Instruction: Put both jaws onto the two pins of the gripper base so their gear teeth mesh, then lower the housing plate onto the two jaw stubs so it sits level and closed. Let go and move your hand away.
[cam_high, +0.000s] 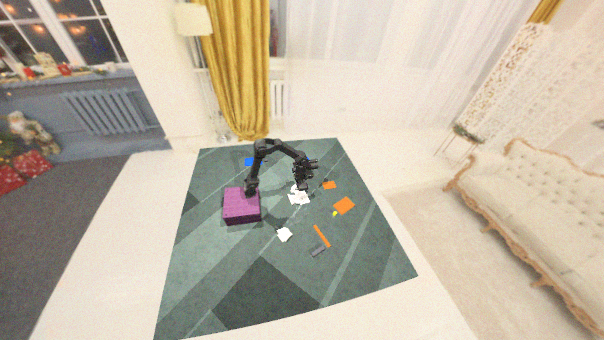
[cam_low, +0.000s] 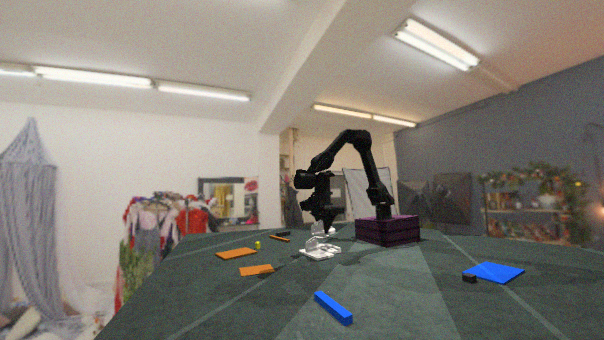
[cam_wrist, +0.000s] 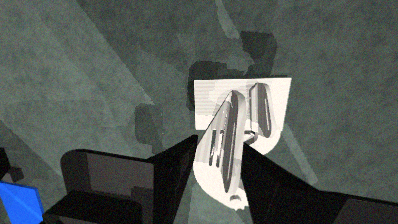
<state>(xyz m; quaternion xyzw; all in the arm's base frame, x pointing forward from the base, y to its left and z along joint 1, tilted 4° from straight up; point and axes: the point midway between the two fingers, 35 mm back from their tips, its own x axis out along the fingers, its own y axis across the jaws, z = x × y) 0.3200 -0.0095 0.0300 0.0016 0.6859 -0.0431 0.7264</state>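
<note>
So the gripper (cam_high: 301, 187) (cam_low: 327, 231) (cam_wrist: 217, 143) has its fingers clamped on a white part (cam_wrist: 220, 145), pretty much sandwiched between the tips. Right under it is another white piece (cam_high: 299, 198) (cam_low: 320, 252) (cam_wrist: 210, 95), sitting on the green mat (cam_high: 270, 270) (cam_low: 385, 295) (cam_wrist: 75, 100).

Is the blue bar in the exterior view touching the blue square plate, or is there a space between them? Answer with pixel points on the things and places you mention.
Apart. In the exterior view, a wide stretch of mat separates the blue bar (cam_low: 333, 308) from the blue square plate (cam_low: 494, 272).
</note>
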